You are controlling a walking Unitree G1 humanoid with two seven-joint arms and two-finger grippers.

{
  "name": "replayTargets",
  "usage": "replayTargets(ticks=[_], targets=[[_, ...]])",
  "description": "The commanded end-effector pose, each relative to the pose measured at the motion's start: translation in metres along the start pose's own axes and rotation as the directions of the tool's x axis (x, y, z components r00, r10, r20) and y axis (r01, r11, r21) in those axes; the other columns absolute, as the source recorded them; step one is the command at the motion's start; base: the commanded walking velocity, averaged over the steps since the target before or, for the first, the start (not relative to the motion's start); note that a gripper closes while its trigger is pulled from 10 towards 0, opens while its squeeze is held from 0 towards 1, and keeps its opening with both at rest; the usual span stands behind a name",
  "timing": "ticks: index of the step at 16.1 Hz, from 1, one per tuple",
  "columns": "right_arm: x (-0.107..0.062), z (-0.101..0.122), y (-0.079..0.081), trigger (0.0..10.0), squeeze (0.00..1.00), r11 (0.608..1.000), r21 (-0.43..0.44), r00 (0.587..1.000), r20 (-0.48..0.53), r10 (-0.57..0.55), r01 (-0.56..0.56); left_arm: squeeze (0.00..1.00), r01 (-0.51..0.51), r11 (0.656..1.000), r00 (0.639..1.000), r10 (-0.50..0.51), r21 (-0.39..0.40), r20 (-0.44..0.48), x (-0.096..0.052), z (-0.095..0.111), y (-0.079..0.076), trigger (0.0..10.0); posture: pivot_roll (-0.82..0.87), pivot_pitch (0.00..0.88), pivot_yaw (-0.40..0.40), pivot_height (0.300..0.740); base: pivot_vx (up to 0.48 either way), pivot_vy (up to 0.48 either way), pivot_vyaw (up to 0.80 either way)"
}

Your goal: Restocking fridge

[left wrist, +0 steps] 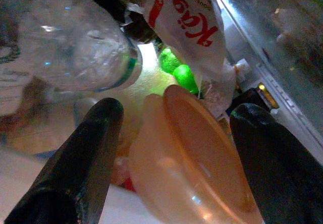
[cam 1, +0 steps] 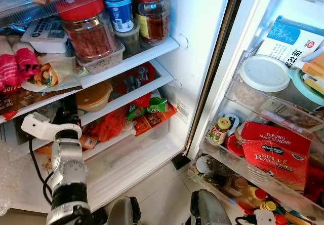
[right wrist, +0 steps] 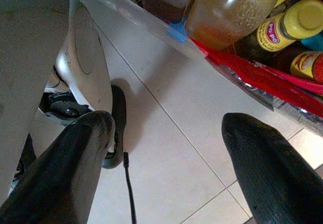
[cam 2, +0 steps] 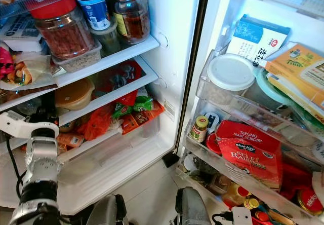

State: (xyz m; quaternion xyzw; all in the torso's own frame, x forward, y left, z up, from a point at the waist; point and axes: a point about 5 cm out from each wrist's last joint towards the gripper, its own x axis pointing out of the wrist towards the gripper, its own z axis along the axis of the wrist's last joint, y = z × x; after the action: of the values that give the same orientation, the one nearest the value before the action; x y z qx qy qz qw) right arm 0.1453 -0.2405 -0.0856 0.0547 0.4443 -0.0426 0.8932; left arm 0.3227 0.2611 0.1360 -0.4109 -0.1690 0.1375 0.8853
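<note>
Nearest you is pale tiled floor (cam 1: 162,194), running under the open fridge. Your right gripper (right wrist: 166,168) hangs idle low over those tiles, fingers spread apart and holding nothing; beyond it in the right wrist view sits the bottom door bin (right wrist: 166,30) with an amber bottle (right wrist: 229,9) and one yellow-capped and one red-capped bottle beside it.

Your left arm (cam 1: 66,169) reaches up into the lower part of the fridge cabinet. In the left wrist view your left gripper (left wrist: 171,153) has its two fingers wide apart, one either side of an orange-lidded tub (left wrist: 197,163); whether they touch it you cannot tell. That tub (cam 1: 93,96) sits on the middle glass shelf (cam 1: 126,96). Just past it are a clear plastic bottle (left wrist: 75,42) and a white packet with red lettering (left wrist: 189,19).

Below the shelf, red, orange and green snack packets (cam 1: 144,111) crowd the drawer.

On the upper shelf (cam 1: 147,52) you have two red-lidded jars (cam 1: 88,27), one blue-and-white cup (cam 1: 120,8) and a white tray (cam 1: 45,35).

On the door to your right: one red flour box (cam 1: 276,154), one small yellow-capped jar (cam 1: 219,130), a white-lidded container (cam 1: 264,73) and a blue-and-white carton (cam 1: 288,42) above.
</note>
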Motion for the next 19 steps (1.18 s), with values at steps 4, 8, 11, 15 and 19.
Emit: replayTargets(ticks=[4,8,11,15,19], targets=[[-0.003,-0.009,-0.001,10.0,0.00,1.000,0.010,1.000,-0.027,-0.001,0.001,0.00,-0.042,0.999,0.995,0.042,0.001,-0.095,-0.026,-0.010,0.004,10.0,-0.16,0.159,0.024,0.616,0.000,0.000,0.00],[-0.002,-0.009,-0.001,10.0,0.00,1.000,0.009,1.000,-0.026,0.002,-0.002,0.00,-0.032,0.999,0.983,0.027,-0.023,-0.183,-0.037,-0.017,0.001,10.0,-0.16,0.161,0.027,0.616,0.000,0.000,0.00],[-0.002,-0.008,0.000,10.0,0.00,1.000,0.010,1.000,-0.026,0.005,-0.004,0.00,0.028,0.998,0.964,-0.043,-0.063,-0.261,-0.036,-0.026,-0.012,10.0,-0.16,0.162,0.030,0.616,0.000,0.000,0.00],[-0.002,-0.009,0.001,10.0,0.00,1.000,0.013,1.000,-0.025,0.005,-0.005,0.00,0.094,0.993,0.949,-0.112,-0.073,-0.296,-0.021,-0.033,-0.028,10.0,-0.16,0.163,0.032,0.616,0.000,0.000,0.00],[-0.002,-0.009,0.000,10.0,0.00,1.000,0.013,1.000,-0.027,0.007,-0.007,0.00,0.115,0.992,0.947,-0.128,-0.060,-0.295,-0.004,-0.038,-0.033,10.0,-0.17,0.164,0.031,0.616,0.000,0.000,0.00]])
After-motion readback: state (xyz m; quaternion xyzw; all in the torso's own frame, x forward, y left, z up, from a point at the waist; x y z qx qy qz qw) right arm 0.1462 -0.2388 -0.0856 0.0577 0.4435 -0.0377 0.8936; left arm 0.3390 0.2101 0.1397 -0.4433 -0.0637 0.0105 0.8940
